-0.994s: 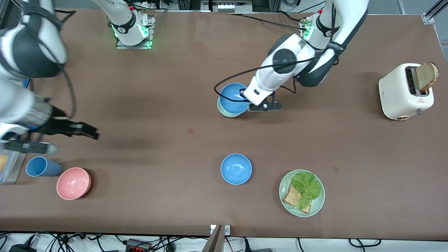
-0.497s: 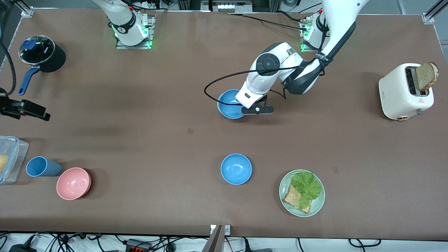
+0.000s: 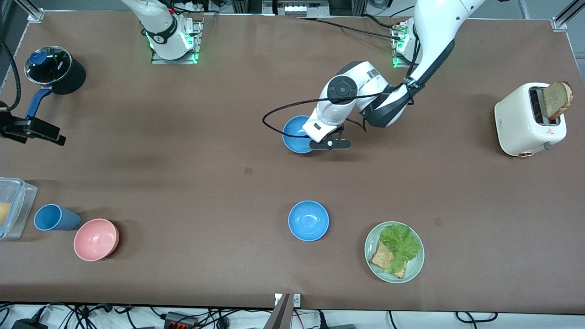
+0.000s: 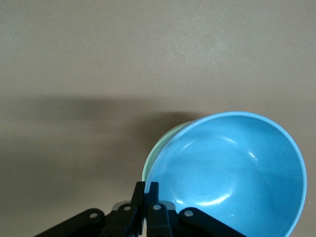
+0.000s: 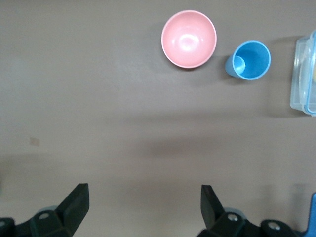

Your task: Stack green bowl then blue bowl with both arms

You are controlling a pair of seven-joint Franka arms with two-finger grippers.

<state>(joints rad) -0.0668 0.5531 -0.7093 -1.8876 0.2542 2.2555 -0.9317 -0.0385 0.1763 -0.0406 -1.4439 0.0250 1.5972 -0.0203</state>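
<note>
A sky-blue bowl (image 3: 296,134) (image 4: 232,173) sits tilted in the pale green bowl (image 4: 159,152), whose rim shows only in the left wrist view, under the blue bowl. The stack is at mid-table, toward the robots' bases. My left gripper (image 3: 320,142) (image 4: 147,190) is shut on the blue bowl's rim. A second blue bowl (image 3: 308,220) stands alone, nearer to the front camera. My right gripper (image 3: 50,136) (image 5: 143,197) is open and empty, up over the right arm's end of the table.
At the right arm's end are a pink bowl (image 3: 96,239) (image 5: 189,38), a blue cup (image 3: 55,217) (image 5: 249,60), a clear container (image 3: 13,205) and a black pot (image 3: 55,68). A green plate (image 3: 413,265) with lettuce and bread stands beside the lone blue bowl. A toaster (image 3: 525,121) is at the left arm's end.
My left gripper has lowered the blue bowl onto the green bowl, which no longer shows in the front view. My right arm has pulled back to its end of the table.
</note>
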